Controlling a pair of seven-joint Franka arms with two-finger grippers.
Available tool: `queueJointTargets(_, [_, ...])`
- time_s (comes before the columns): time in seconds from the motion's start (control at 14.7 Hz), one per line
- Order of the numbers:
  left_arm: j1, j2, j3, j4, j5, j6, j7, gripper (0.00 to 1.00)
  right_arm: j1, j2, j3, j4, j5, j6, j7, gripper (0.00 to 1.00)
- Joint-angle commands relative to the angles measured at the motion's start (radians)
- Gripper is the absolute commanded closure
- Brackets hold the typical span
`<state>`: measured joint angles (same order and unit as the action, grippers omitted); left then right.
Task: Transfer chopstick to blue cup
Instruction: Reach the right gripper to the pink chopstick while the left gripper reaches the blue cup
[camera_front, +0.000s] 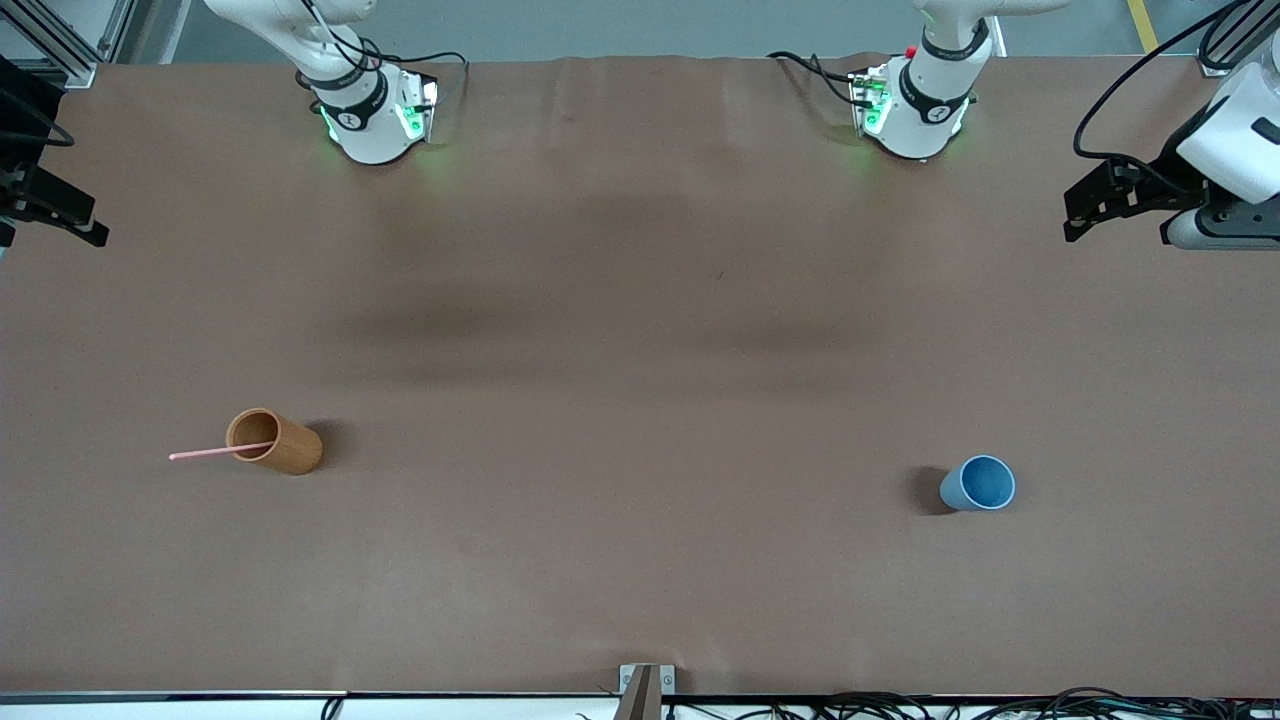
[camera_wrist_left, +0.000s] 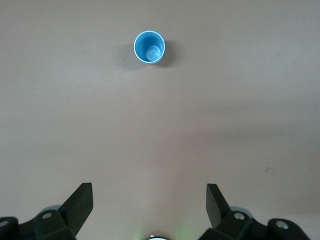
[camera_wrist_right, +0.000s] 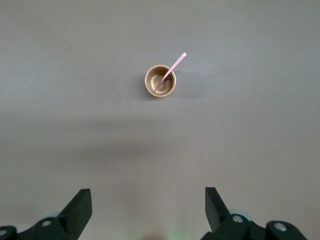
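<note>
The pale pink chopstick (camera_front: 205, 453) stands slanted in the orange-brown wooden holder (camera_front: 285, 447) toward the right arm's end of the table; its upper end sticks out over the rim. The right wrist view shows the chopstick (camera_wrist_right: 176, 62) and the holder (camera_wrist_right: 150, 85) from above. The blue cup (camera_front: 978, 484) stands upright and empty toward the left arm's end, also in the left wrist view (camera_wrist_left: 149, 47). My left gripper (camera_wrist_left: 150, 200) is open and empty, high over the table's end (camera_front: 1075, 215). My right gripper (camera_wrist_right: 149, 200) is open and empty, high over its own end (camera_front: 60, 210).
The brown table (camera_front: 640, 330) is bare between holder and cup. The two arm bases (camera_front: 375, 110) (camera_front: 915, 105) stand along the table's edge farthest from the front camera. A metal bracket (camera_front: 645, 685) sits at the edge nearest it.
</note>
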<state>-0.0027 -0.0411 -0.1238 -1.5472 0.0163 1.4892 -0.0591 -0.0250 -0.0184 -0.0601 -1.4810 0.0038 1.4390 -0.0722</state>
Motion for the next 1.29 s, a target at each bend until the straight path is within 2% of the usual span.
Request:
queueJointTargets(0.0, [0.001,0.001,0.006,0.010,-0.016,-0.001,0.019,0.00,0.005,-0.006,-0.004,-0.010,0.002,0.008,0.002,0.00])
queueJointTargets(0.2, [0.000,0.010,0.006,0.010,-0.012,-0.001,0.016,0.00,0.005,-0.006,-0.004,-0.010,0.002,0.009,0.002,0.00])
queueJointTargets(0.41, [0.001,0.052,0.007,0.088,-0.007,-0.001,0.015,0.00,0.004,-0.006,-0.004,-0.010,0.002,0.009,0.002,0.00])
queueJointTargets(0.68, [0.020,0.096,0.016,0.087,-0.001,0.012,0.016,0.00,-0.001,0.020,-0.006,-0.005,0.004,0.026,0.002,0.02])
queueJointTargets(1.02, [0.047,0.246,0.023,0.075,0.031,0.218,0.002,0.00,-0.010,0.119,-0.012,0.007,-0.005,0.145,0.002,0.02])
queueJointTargets(1.22, [0.070,0.326,0.023,0.023,0.033,0.377,0.004,0.00,-0.016,0.233,-0.072,0.028,0.037,0.234,-0.001,0.02])
